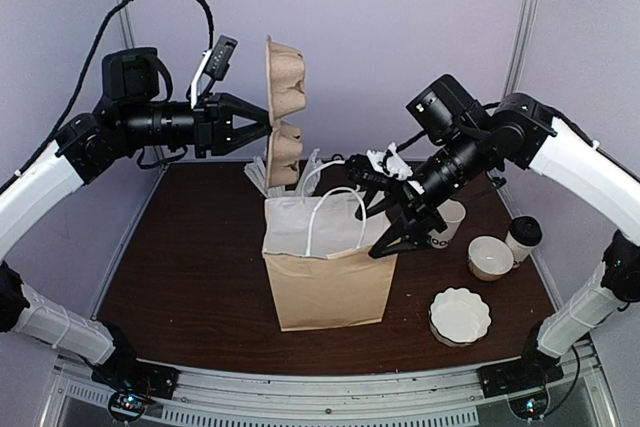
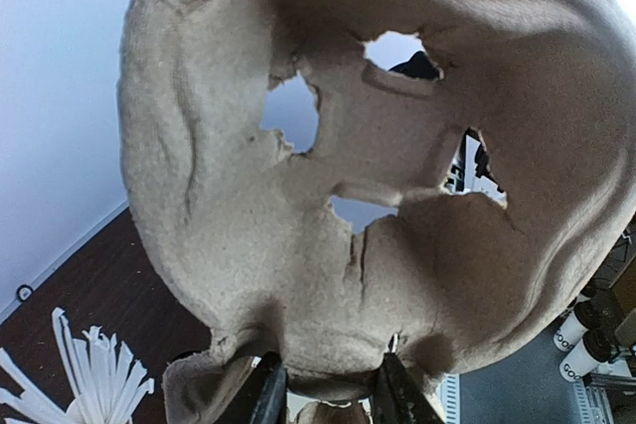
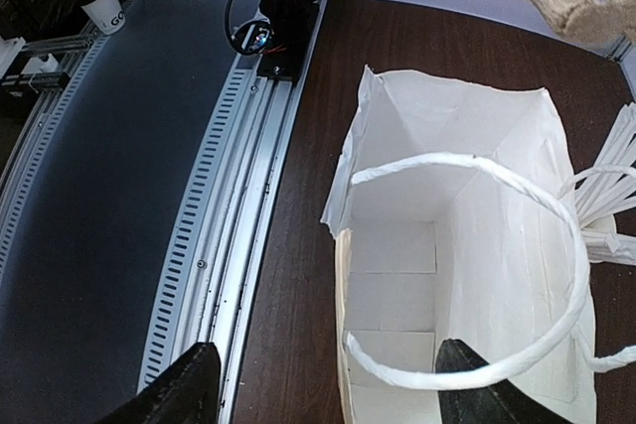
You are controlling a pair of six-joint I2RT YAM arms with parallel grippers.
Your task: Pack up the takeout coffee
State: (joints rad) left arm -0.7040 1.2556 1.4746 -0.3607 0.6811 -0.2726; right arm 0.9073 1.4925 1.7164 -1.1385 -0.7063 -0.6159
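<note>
The takeout coffee, a white cup with a black lid, stands at the table's right edge, away from both grippers. My left gripper is raised at the back left and shut on the rim of a brown pulp cup carrier, which it holds upright in the air. That carrier fills the left wrist view, pinched between the fingers. My right gripper is open at the top right edge of the paper bag. The bag is open with nothing in it, and its near wall lies between the open gripper fingers.
A lidless white cup with lettering stands right of the bag, a low white cup beside the coffee, and a scalloped white dish at the front right. White straws stick up behind the bag. The bag's twisted handles arch over its mouth.
</note>
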